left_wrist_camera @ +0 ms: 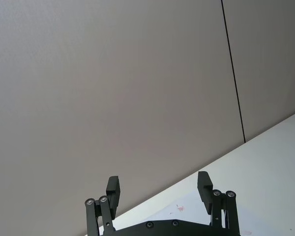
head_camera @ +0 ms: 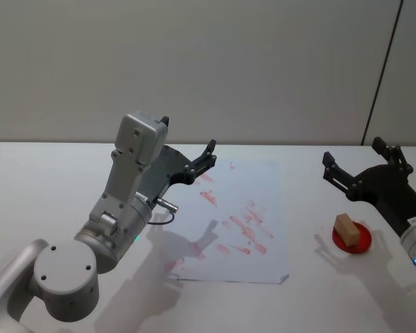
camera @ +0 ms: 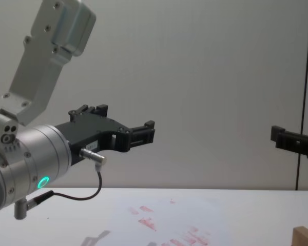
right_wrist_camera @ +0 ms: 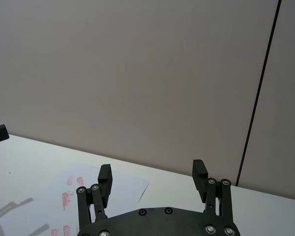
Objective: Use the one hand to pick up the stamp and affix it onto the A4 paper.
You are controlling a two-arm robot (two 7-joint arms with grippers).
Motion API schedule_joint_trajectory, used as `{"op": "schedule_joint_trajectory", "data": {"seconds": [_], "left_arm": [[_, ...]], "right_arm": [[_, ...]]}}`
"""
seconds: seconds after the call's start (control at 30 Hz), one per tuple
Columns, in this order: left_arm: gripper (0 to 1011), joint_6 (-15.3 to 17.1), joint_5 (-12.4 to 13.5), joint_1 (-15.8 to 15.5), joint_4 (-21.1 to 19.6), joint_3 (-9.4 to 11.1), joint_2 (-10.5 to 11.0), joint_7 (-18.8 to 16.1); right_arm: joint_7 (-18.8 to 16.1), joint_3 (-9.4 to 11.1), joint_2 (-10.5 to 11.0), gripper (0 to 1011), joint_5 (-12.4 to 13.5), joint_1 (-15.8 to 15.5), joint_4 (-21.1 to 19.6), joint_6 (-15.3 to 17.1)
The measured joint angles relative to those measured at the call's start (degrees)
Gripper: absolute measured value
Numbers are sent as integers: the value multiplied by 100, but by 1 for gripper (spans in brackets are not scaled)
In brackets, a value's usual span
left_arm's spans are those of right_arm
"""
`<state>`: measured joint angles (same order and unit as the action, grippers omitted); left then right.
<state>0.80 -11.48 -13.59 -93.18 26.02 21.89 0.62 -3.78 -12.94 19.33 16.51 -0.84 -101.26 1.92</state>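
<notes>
A: Where's the right end effector [head_camera: 352,152] (blue-ring arm)?
B: Up above the white worktop [head_camera: 55,180], just beyond the small pale wooden rectangular stamp [head_camera: 345,227]. Jaws spread wide, nothing held.
A: And the stamp?
B: It's on a flat round red pad [head_camera: 357,244], right of the white A4 paper with red-pink marks [head_camera: 263,184] and not touching it.
A: Risks?
B: An off-centre descent could tip the block or drag the pad. The left end effector [left_wrist_camera: 158,184] (also wide, empty) hangs over the paper's far-left part and might crowd the stamping spot.
</notes>
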Motion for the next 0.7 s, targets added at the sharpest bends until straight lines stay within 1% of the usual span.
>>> {"op": "schedule_joint_trajectory", "data": {"seconds": [0.7], "left_arm": [[1003,0,0,0,0,0,0,0]], "right_arm": [[-5,0,0,1001,-5,0,4,4]]}}
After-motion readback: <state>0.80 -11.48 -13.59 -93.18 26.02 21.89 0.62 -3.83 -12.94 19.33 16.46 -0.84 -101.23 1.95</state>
